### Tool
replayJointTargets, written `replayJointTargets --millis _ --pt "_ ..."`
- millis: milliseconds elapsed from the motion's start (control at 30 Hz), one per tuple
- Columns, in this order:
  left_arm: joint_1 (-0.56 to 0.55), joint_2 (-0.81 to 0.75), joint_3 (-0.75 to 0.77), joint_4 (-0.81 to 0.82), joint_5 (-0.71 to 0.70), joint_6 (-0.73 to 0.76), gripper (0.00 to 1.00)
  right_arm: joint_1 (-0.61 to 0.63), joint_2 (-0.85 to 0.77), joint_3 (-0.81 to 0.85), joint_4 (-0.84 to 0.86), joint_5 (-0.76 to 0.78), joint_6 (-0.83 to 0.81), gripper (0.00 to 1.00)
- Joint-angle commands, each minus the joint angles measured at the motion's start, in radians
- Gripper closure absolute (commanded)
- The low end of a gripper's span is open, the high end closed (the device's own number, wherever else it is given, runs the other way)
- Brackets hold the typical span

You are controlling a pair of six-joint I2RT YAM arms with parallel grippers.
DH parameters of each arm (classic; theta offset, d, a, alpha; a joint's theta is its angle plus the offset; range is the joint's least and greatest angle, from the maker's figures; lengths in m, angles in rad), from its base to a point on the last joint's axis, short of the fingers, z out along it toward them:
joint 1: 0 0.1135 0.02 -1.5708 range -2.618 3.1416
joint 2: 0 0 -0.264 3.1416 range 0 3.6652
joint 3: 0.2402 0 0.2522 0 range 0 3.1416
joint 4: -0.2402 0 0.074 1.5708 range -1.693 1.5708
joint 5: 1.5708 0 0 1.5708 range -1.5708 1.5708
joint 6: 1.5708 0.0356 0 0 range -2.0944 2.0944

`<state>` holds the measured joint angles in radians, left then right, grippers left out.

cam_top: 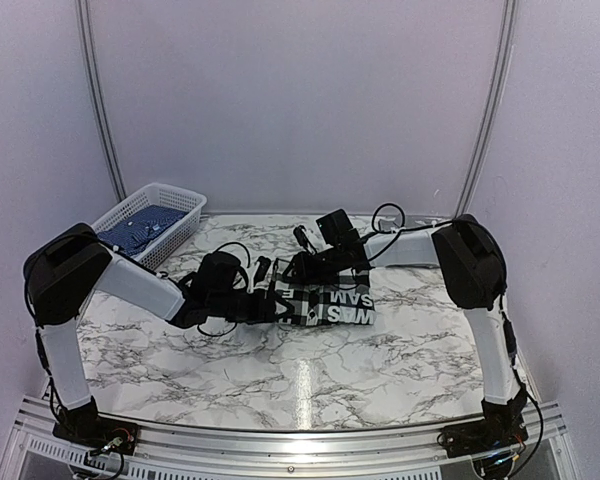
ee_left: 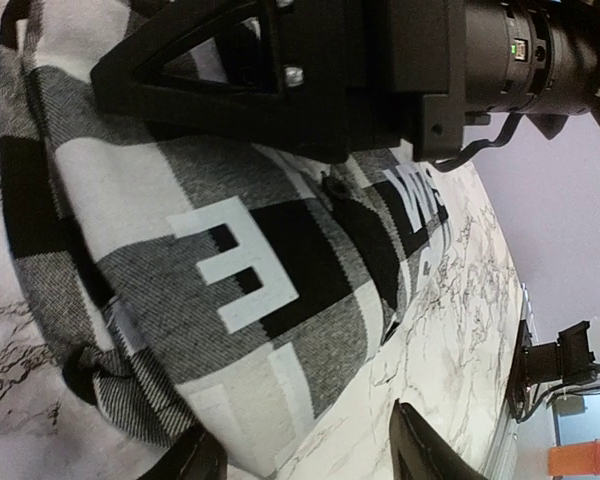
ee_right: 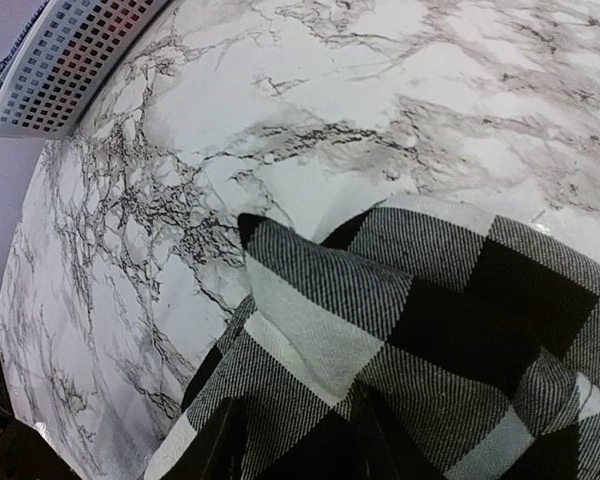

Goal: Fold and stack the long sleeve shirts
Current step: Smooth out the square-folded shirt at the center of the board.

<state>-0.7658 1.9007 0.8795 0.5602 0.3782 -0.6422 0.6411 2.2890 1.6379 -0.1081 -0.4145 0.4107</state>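
At the table centre, your left gripper hangs released over the half-folded checked shirt. I cannot tell whether the right gripper is holding the cloth. Next, finish the fold squarely.

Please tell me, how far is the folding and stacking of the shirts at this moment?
Done: the black-and-white checked cloth shirt lies folded in a bundle on the marble table, lettered band showing. In hand: the left gripper has its jaws open over the bundle's edge; the right gripper has cloth between its jaws, grip unclear. Remaining: no stack shows yet; a blue patterned cloth lies in the white plastic basket.
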Motion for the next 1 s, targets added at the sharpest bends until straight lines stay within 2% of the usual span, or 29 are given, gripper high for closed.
replayJointTargets --millis 0,267,433,500,567,733,800,967 --pt "-0.006 0.053 0.054 0.069 0.056 0.001 0.42 -0.003 0.019 -0.008 0.026 -0.005 -0.006 0.64" --pt "-0.005 0.127 0.090 0.153 0.091 -0.047 0.41 -0.003 0.037 -0.028 0.064 -0.014 0.006 0.64" --pt "0.010 0.183 0.051 0.340 0.129 -0.175 0.42 -0.015 0.041 -0.070 0.126 -0.045 0.016 0.64" --pt "0.010 0.181 0.028 0.405 0.142 -0.213 0.51 -0.025 0.042 -0.093 0.154 -0.059 0.021 0.64" --pt "0.009 0.168 -0.003 0.454 0.144 -0.239 0.64 -0.034 0.038 -0.119 0.180 -0.062 0.022 0.64" --pt "0.011 0.132 -0.063 0.467 0.148 -0.266 0.96 -0.053 0.036 -0.168 0.237 -0.061 0.030 0.63" --pt "0.012 0.117 -0.088 0.469 0.143 -0.281 1.00 -0.058 0.038 -0.178 0.243 -0.055 0.027 0.63" --pt "0.018 0.075 -0.157 0.469 0.107 -0.300 1.00 -0.067 0.040 -0.203 0.271 -0.042 0.030 0.63"
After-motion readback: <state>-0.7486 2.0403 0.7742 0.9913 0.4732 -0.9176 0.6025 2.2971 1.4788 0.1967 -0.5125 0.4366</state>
